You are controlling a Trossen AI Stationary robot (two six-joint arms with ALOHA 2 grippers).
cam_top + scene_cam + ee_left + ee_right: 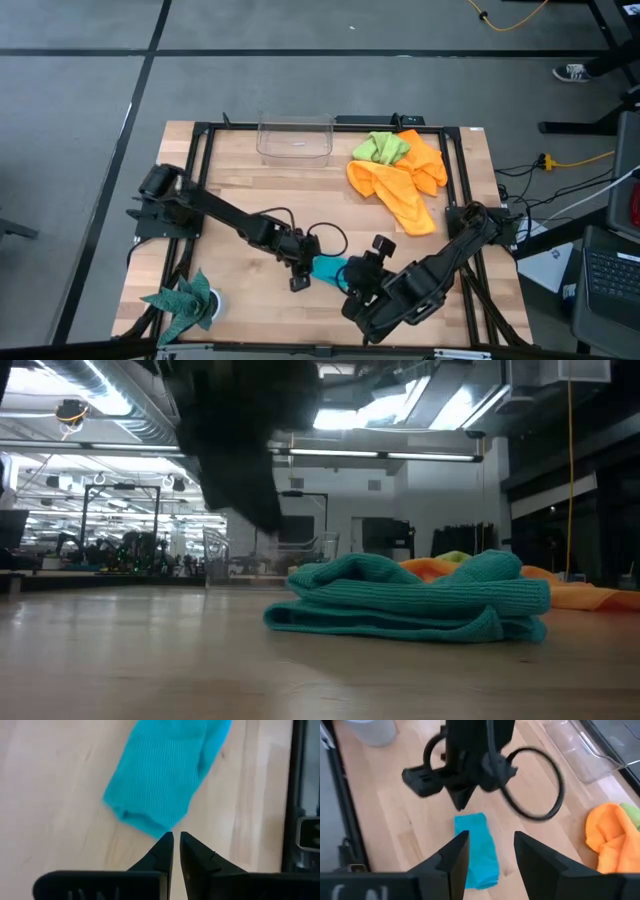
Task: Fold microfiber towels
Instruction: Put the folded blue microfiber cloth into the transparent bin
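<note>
A turquoise microfiber towel (326, 268) lies folded into a small thick bundle, flat on the wooden table (250, 190) near its front edge; the low view shows its stacked layers (410, 605). My left gripper (176, 840) hovers just off the towel's left end, fingers shut, holding nothing. My right gripper (490, 847) hangs open above the towel's right side, well clear of it. Two orange towels (400, 182) and a lime-green one (382, 148) lie crumpled in a heap at the far right.
A clear plastic bin (295, 138) stands at the far edge, middle. A green spiky-leaved plant (183, 302) sits in a white pot at the near left corner. A black metal frame (200, 150) rims the table. Bare wood lies between the bin and the turquoise towel.
</note>
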